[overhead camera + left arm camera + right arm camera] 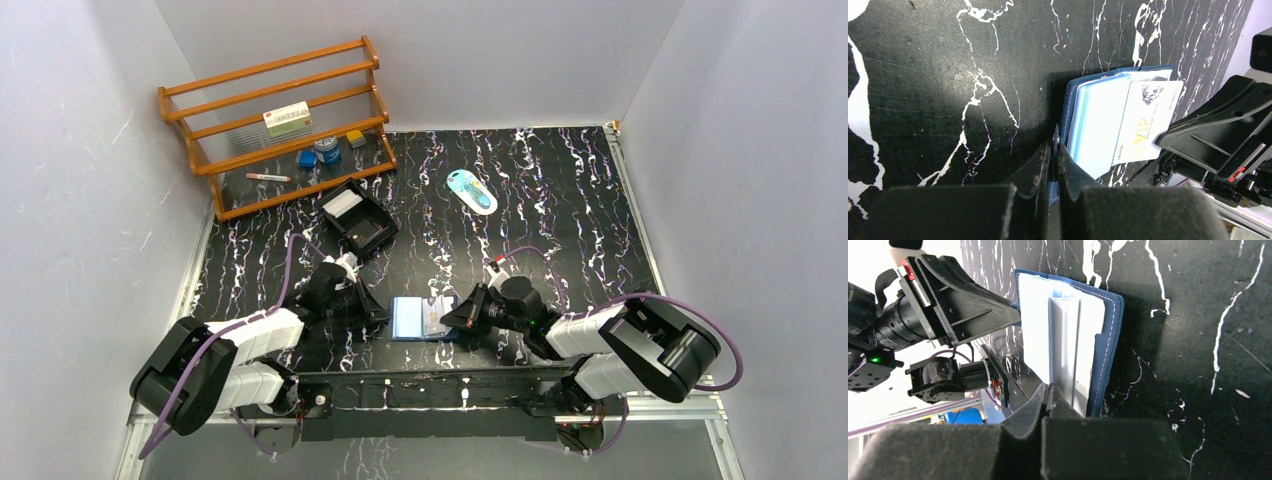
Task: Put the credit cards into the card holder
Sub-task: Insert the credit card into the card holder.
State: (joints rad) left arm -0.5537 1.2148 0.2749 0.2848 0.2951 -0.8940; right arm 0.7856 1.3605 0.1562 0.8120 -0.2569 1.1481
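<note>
Left gripper (pixel 1054 160) pinched shut on near edge of navy-blue folding card holder (pixel 1095 120), which lies open between both tools. Right gripper (pixel 1049 390) clamped on white plastic VIP credit card (pixel 1148 115), partly over the holder's pockets.

A wooden rack (pixel 270 68) stands at the far left corner of the black marbled counter (pixel 560 200). On its shelves lie a white box (pixel 287 119), a blue block (pixel 306 158), a round tin (pixel 326 150), a yellow block (pixel 356 139) and a thin stick (pixel 268 177). Just in front of the rack sits a black tray (pixel 372 236); to the rack's right lies a pale blue oval packet (pixel 472 190).
</note>
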